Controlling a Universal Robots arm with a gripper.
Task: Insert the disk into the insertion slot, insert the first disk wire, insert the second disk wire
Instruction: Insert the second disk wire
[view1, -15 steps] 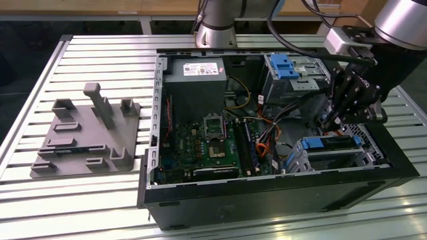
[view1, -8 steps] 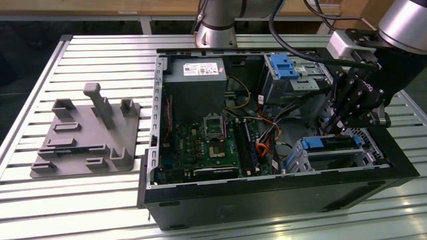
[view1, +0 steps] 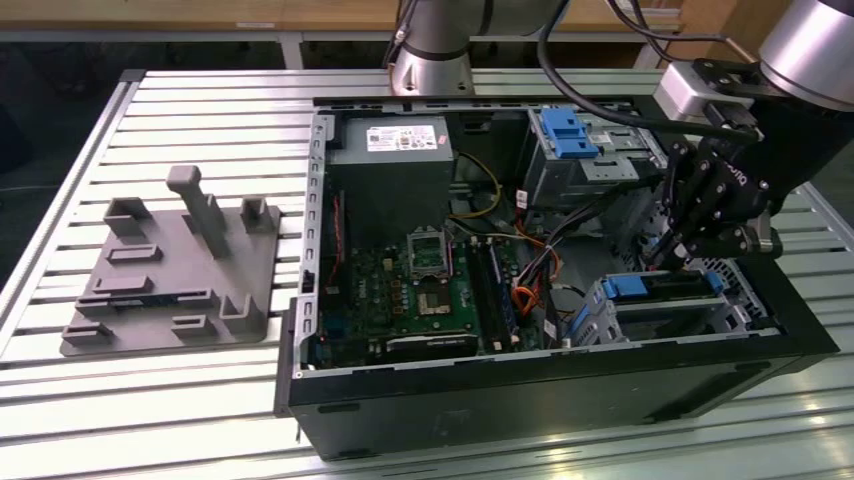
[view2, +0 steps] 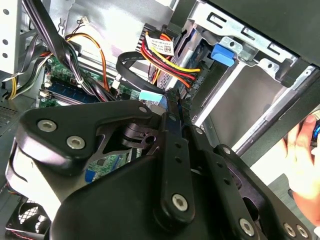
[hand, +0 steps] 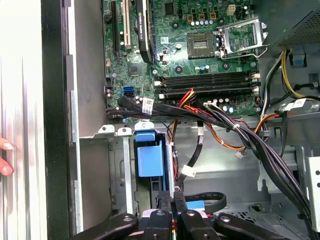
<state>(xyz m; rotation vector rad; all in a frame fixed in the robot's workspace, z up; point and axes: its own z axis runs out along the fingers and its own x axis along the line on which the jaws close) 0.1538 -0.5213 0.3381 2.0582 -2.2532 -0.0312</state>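
Observation:
The disk (view1: 657, 287), in its bright blue carrier, sits inside the insertion slot (view1: 674, 318), the silver cage at the case's near corner on the exterior view's right. My gripper (view1: 671, 262) hangs just over the disk's inner end. In both wrist views its black fingers (hand: 165, 200) are pressed together at the disk's wire ends. A black flat cable with a light blue end (view2: 150, 95) and a red-yellow-black wire bundle (view2: 167, 62) both reach the fingertips (view2: 174, 97). I cannot tell which one is pinched. The blue carrier (hand: 150, 155) (view2: 222, 53) shows in the cage.
A taller silver cage with a blue latch (view1: 567, 132) stands at the case's back. The motherboard (view1: 427, 290) and loose cable bundles (hand: 250, 140) fill the middle. A grey fixture plate (view1: 174, 270) lies on the slatted table. A person's hand (hand: 4, 156) (view2: 305, 165) rests by the case wall.

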